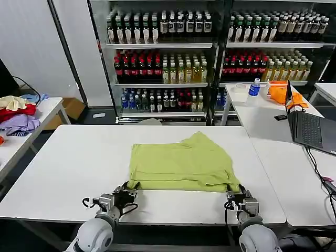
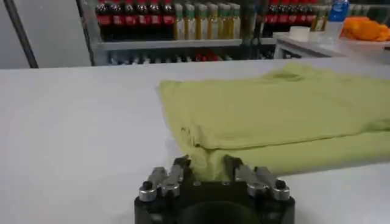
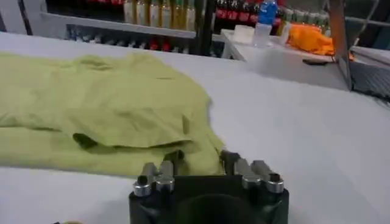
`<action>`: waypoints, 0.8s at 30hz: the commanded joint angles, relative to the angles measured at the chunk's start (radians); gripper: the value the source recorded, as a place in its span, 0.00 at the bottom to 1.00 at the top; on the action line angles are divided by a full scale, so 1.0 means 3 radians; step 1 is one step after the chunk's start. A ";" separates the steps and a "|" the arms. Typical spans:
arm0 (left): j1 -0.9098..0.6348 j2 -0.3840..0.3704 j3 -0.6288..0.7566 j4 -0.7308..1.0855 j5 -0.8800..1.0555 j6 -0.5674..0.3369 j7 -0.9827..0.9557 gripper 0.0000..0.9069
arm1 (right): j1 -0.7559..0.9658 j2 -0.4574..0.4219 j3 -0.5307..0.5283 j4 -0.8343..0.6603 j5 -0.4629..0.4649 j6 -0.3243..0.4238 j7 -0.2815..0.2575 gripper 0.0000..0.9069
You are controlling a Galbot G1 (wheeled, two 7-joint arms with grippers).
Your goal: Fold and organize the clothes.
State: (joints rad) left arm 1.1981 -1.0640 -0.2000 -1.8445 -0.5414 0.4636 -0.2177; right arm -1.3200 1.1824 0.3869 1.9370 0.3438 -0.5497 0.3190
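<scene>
A white table [image 1: 73, 163] carried the yellow-green T-shirt [image 1: 181, 164], lying partly folded near its front edge. The left gripper [image 1: 127, 190] pinched the shirt's near-left corner and the right gripper [image 1: 236, 195] its near-right corner. Risk: thin fabric could slip from either pinch, or unequal pulls could skew the fold.

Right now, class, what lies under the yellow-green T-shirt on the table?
The T-shirt lies folded, its upper layer over a lower layer, on the white table. The left pincer and right pincer grip its near corners. Anything between the layers is covered.
</scene>
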 commanded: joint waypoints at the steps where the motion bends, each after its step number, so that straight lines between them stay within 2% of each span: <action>1: 0.0171 0.0091 -0.0080 -0.0278 -0.0078 0.0021 -0.0010 0.02 | -0.0193 -0.0035 0.0052 0.0263 -0.0050 -0.0027 -0.0018 0.00; 10: 0.0510 0.0147 -0.0246 -0.0655 -0.0066 0.0013 -0.0044 0.02 | -0.0616 -0.0045 0.0308 0.0567 -0.0156 -0.0045 -0.0084 0.00; 19: 0.1097 0.0197 -0.0482 -0.1130 -0.0003 0.0008 -0.0045 0.02 | -0.1315 0.0049 0.0490 0.1055 -0.0446 -0.0020 -0.0212 0.00; 23: 0.1231 0.0228 -0.0544 -0.1231 0.0173 0.0033 -0.0081 0.02 | -0.1415 0.0093 0.0548 0.1135 -0.0505 -0.0093 -0.0204 0.00; 24: 0.1262 0.0262 -0.0565 -0.1264 0.0193 0.0051 -0.0080 0.02 | -0.1427 0.0093 0.0558 0.1159 -0.0509 -0.0093 -0.0212 0.53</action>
State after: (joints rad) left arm 1.4265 -1.0106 -0.3131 -2.0945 -0.5395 0.4710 -0.2343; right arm -1.6180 1.1983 0.5149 2.1899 0.2389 -0.5630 0.2670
